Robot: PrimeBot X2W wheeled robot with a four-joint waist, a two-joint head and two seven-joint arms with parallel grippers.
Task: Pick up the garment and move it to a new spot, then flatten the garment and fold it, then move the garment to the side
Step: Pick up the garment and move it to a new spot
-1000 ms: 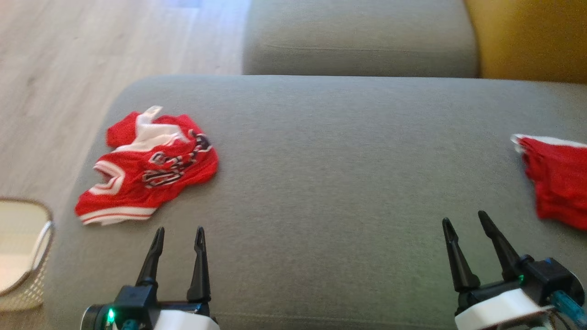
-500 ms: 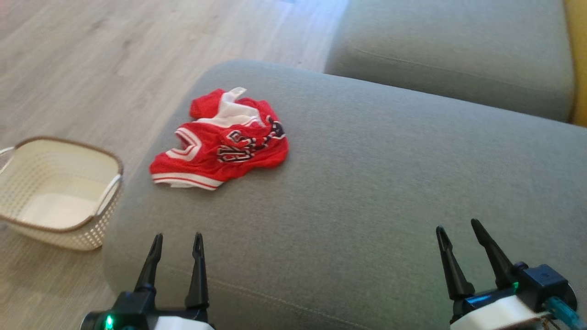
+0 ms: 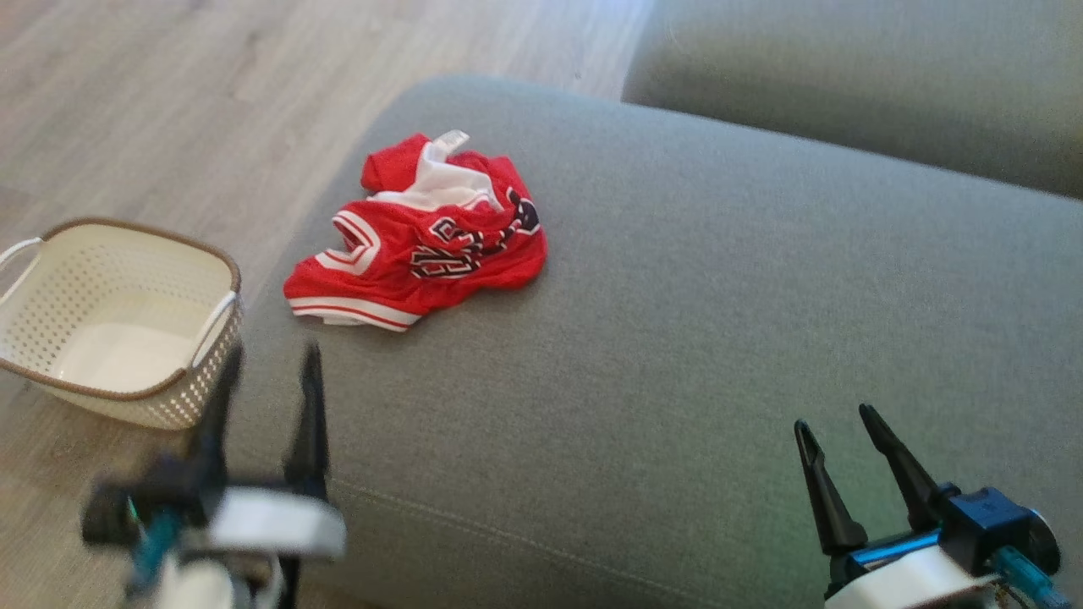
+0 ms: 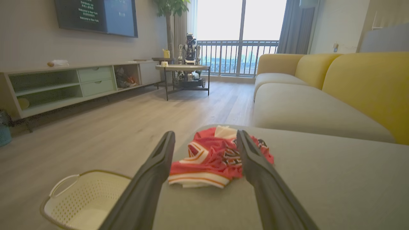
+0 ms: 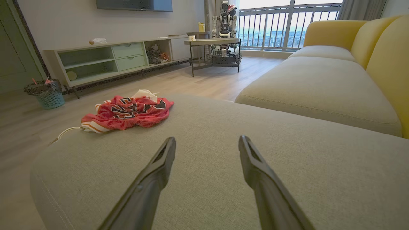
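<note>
Head view looks down on a grey sofa cushion (image 3: 694,338), where the red garment (image 3: 423,245) lies crumpled near the far left corner, its white trim and dark lettering showing. Neither gripper touches it. The left gripper (image 3: 272,351) appears blurred at the lower left, over the cushion's near left edge. Its two dark fingers are spread wide with nothing between them, and the tips point toward the garment but stop short of its striped hem. The right gripper (image 3: 832,419) sits at the lower right, well apart from the garment, likewise spread wide and empty above bare cushion. A cream perforated basket (image 3: 161,410) with a brown rim stands on the wooden floor (image 3: 169,101) just beside the cushion's left side. Left wrist view frames the garment between that gripper's parted fingers, with the basket lower left.
</note>
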